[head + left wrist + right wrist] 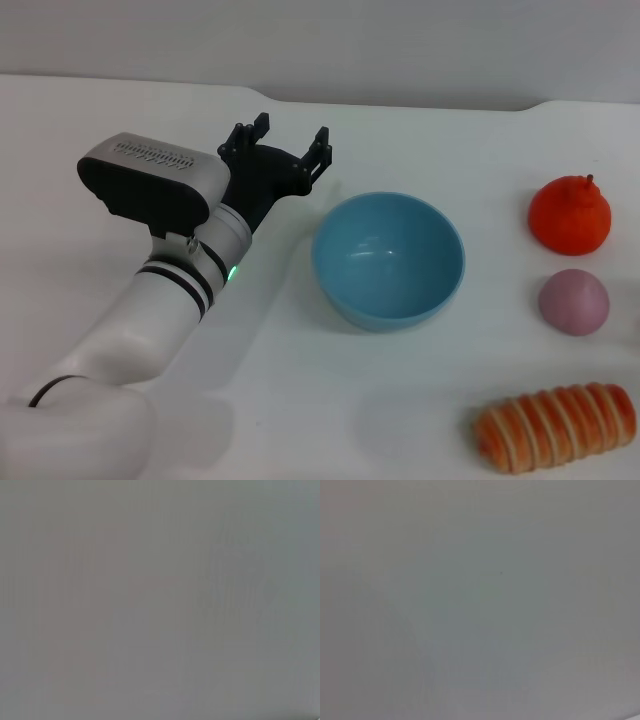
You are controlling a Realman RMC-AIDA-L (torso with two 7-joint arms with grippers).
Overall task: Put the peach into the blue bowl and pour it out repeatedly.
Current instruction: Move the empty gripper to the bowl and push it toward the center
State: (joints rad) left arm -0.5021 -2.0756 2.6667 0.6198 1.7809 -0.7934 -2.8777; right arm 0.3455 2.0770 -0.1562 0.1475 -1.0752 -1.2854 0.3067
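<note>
The light-blue bowl [388, 260] stands upright and empty in the middle of the white table. The peach [574, 301], a small pale pink-mauve ball, rests on the table to the right of the bowl, apart from it. My left gripper [291, 142] is open with nothing between its black fingers, hovering just left of and behind the bowl's rim. The right gripper is out of the head view. Both wrist views show only a plain grey surface.
A larger orange-red fruit with a stem [570, 215] lies behind the peach. An orange striped bread roll [556, 426] lies at the front right. The white table [300, 380] ends at a grey wall at the back.
</note>
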